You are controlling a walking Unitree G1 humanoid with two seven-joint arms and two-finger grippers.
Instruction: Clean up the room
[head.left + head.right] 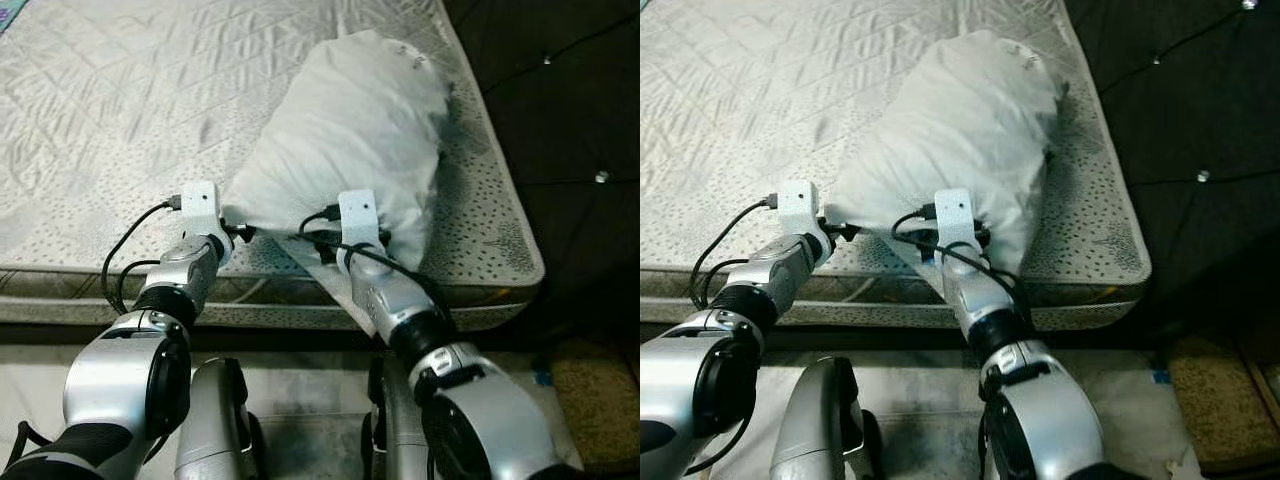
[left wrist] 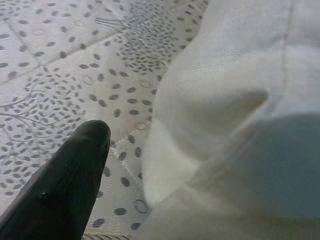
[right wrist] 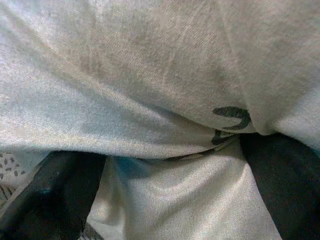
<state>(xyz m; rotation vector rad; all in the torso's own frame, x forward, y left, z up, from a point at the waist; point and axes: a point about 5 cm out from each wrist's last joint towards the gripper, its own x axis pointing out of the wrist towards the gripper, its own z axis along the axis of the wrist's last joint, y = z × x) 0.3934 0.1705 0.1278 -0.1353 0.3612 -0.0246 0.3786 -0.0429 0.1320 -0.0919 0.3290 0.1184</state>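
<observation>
A plump white pillow [image 1: 350, 130] lies on the patterned mattress [image 1: 110, 120], near its front right corner. My left gripper [image 1: 240, 231] is at the pillow's near left corner, which is drawn out to a point toward it. In the left wrist view one black finger [image 2: 65, 190] is above the mattress beside the pillow's [image 2: 235, 125] edge, and the fabric hides the other. My right gripper [image 1: 330, 243] is at the pillow's near edge, its fingers wide apart. In the right wrist view bunched fabric [image 3: 170, 200] fills the gap between its fingers [image 3: 55, 190].
The mattress front edge [image 1: 250, 300] runs just below both grippers. A dark tufted surface [image 1: 560, 100] borders the mattress on the right. A brown mat [image 1: 600, 400] lies on the floor at the lower right, and my legs stand on pale floor [image 1: 300, 390].
</observation>
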